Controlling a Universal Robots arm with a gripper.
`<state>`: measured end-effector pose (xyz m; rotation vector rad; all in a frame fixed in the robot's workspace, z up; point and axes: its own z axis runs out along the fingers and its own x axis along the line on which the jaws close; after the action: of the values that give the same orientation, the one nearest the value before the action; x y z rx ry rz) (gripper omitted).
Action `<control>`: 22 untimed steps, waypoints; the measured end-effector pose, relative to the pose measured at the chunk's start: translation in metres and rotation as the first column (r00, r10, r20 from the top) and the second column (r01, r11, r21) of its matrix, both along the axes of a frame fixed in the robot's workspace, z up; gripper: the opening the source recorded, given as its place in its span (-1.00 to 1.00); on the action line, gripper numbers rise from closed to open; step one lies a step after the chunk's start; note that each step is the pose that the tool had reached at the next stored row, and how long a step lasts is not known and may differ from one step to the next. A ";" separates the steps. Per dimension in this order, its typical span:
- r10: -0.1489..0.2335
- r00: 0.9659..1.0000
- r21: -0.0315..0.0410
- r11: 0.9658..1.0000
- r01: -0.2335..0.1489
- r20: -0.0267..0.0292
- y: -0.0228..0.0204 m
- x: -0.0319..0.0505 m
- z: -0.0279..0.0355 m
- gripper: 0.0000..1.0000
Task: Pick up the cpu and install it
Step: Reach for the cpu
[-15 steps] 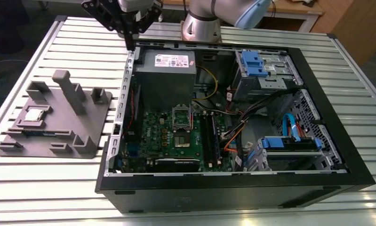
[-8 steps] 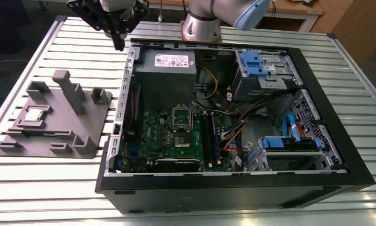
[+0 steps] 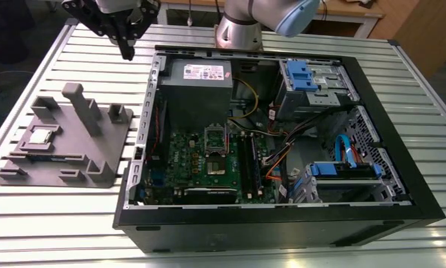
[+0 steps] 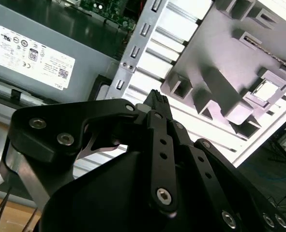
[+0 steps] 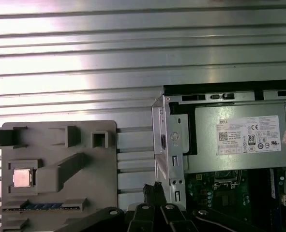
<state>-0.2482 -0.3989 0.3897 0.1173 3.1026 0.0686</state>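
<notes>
Above table (image 3: 59, 223) beside case (image 3: 282, 229) | claw (image 3: 126, 54) together, empty, top cut off | cpu (image 3: 44, 135) on grey holder (image 3: 96, 153)

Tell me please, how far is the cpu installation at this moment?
Nothing looks done yet: the cpu lies in the grey holder on the table. The gripper hangs empty beside the computer case, apart from the cpu. Picking up and seating in the motherboard socket both remain.

Arm (image 3: 241, 25) beyond the computer case (image 3: 282, 223) runs off the exterior view's top edge, the upper part of the gripper (image 3: 126, 54) with it. In the second wrist view the gripper's body blocks much of the table (image 4: 181, 29) beside the case (a big chunk), and on the cpu (image 3: 42, 135) any markings are too small to tell.
</notes>
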 end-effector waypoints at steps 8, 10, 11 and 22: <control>0.000 1.000 0.000 1.000 0.000 0.003 0.0000 -0.0280 -0.0012 -0.80; 0.000 1.000 0.000 1.000 0.000 0.004 0.0000 -0.0337 -0.0014 -0.80; 0.000 1.000 0.000 1.000 0.000 0.004 0.0000 -0.0365 -0.0015 -0.80; 0.000 1.000 0.000 1.000 0.000 0.006 0.0001 -0.0595 -0.0023 -0.80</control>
<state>-0.3077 -0.3988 0.3874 0.1169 3.0968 0.0688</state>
